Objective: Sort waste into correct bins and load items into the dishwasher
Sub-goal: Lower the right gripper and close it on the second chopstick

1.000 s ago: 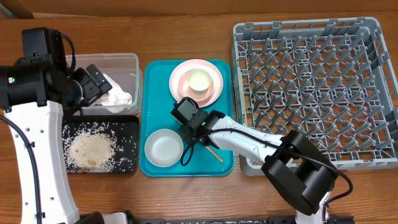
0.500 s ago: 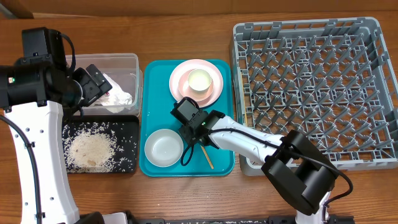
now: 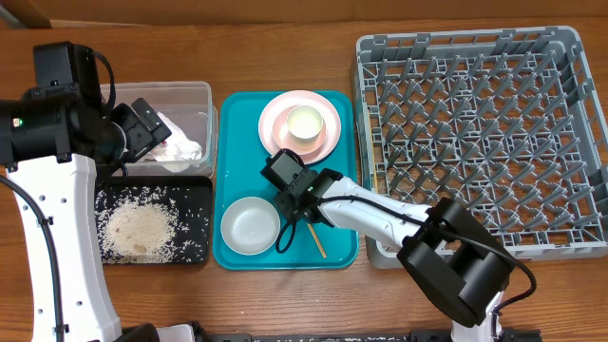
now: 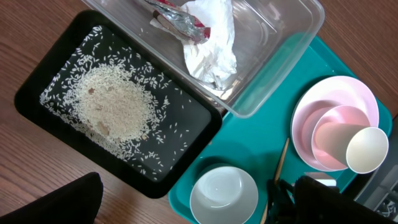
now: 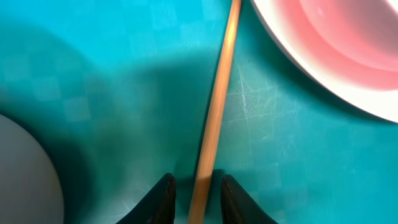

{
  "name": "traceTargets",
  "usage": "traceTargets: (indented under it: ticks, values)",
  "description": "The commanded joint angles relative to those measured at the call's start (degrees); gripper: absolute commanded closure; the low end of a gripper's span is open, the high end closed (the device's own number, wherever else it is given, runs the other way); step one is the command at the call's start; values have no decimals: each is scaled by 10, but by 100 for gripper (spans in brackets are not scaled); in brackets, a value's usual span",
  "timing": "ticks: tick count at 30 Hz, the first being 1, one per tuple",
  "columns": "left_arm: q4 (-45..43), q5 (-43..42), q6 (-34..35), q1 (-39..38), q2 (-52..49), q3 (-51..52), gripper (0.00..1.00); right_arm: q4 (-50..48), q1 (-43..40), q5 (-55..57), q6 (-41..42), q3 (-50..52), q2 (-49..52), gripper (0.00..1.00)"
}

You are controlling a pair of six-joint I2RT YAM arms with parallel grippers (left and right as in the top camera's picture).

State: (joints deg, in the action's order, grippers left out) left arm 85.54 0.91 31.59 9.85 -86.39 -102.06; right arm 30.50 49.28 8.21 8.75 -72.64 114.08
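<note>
My right fingers (image 5: 163, 196) sit low over the teal tray (image 3: 237, 171), narrowly spread, one on each side of a wooden chopstick (image 5: 214, 118) that lies flat on the tray floor; a thin gap shows on both sides, so nothing is gripped. The chopstick runs between a white bowl (image 3: 251, 225) and the pink plate (image 3: 271, 123), which carries a white cup (image 3: 305, 123). My left fingers (image 3: 150, 122) hang above the clear tub (image 3: 195, 95); they are spread wide. In the tub lie a crumpled white napkin (image 4: 211, 50) and a red wrapper (image 4: 177, 15). Just beside it, the black tray (image 3: 195, 199) holds a heap of rice (image 3: 141, 230). The grey dish rack (image 3: 475, 133) stands on the tabletop (image 3: 285, 57), to the right of the teal tray.
</note>
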Motion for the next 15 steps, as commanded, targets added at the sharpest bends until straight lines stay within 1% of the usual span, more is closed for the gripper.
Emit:
traceTargets:
  ticks: [1, 5, 7, 15]
  values:
    - [-1, 6, 1, 3, -2, -9, 0, -3, 1, 8, -2, 3, 8, 75]
    - [-1, 6, 1, 3, -2, -9, 0, 0, 1, 8, -2, 3, 8, 75]
    - [-1, 6, 1, 3, -2, -9, 0, 0, 1, 8, -2, 3, 8, 81]
    - [-1, 6, 1, 3, -2, -9, 0, 0, 1, 6, -2, 3, 10, 82]
